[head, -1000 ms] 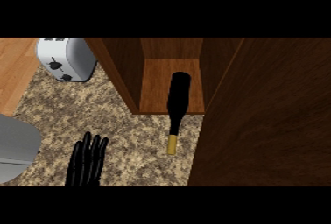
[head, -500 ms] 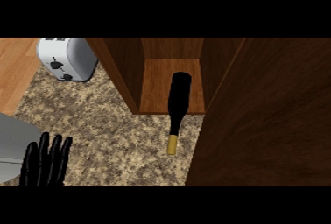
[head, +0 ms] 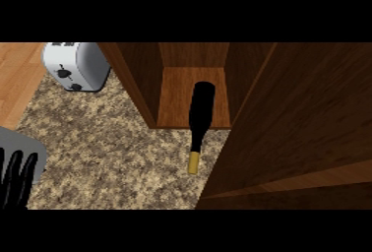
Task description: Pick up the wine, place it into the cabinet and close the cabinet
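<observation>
The dark wine bottle [head: 201,110] lies on its side, its body inside the open wooden cabinet [head: 174,98] and its neck with the yellow cap sticking out over the counter's front. My left hand [head: 16,182] shows at the lower left edge, fingers straight and pointing up, well away from the bottle and holding nothing. The cabinet door [head: 305,128] fills the right side of the view, swung partly across the opening. My right hand does not show anywhere.
A white toaster [head: 73,65] stands at the back left beside the cabinet wall. A grey object [head: 22,147] lies at the left edge above my left hand. Speckled granite counter [head: 116,147] spreads between them.
My left hand has slid left across the counter, from left of the middle to the left edge. The bottle has stayed put. The door edge now reaches further left at the bottom.
</observation>
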`<state>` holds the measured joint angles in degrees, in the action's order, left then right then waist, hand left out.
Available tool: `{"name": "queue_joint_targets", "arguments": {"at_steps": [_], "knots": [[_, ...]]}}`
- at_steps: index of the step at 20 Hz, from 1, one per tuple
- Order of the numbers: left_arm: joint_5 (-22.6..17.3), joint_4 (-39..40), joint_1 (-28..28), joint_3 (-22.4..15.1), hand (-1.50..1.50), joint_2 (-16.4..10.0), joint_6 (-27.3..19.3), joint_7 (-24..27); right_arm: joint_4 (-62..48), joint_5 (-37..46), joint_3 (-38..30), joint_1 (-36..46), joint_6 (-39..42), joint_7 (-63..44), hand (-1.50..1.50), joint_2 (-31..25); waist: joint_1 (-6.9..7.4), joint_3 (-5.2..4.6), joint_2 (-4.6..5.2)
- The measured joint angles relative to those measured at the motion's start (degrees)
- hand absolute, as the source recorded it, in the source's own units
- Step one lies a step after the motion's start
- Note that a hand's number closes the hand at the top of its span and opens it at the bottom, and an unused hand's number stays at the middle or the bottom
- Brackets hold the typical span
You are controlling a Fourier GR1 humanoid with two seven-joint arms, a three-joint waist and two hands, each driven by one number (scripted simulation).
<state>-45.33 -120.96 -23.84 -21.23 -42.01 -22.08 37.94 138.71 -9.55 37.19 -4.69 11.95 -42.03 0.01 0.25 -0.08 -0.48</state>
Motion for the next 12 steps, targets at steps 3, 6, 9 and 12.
{"name": "queue_joint_targets", "arguments": {"at_steps": [3,6,9,12], "knots": [[-2.07,-0.56,-2.07,3.85,-1.50,-1.85,2.69,-0.69,1.10,4.26,4.45,0.52,-3.18,-0.30,1.50,-0.20,-0.01,0.00,-0.03],[-3.40,-0.06,-2.89,6.63,-1.50,-2.52,4.83,-1.23,1.30,7.19,6.05,1.51,-7.99,-1.21,1.50,-1.28,-0.04,-0.02,-0.04],[-4.61,0.54,-4.08,8.85,-1.50,-3.16,7.12,-1.36,1.17,9.66,7.41,2.01,-11.95,-0.82,1.50,-1.95,-0.06,-0.05,-0.16],[-5.78,0.98,-3.60,10.93,-1.50,-3.96,8.34,-2.52,-0.08,11.94,9.67,5.00,-16.38,0.41,1.50,-2.18,-0.04,-0.07,-0.13]]}}
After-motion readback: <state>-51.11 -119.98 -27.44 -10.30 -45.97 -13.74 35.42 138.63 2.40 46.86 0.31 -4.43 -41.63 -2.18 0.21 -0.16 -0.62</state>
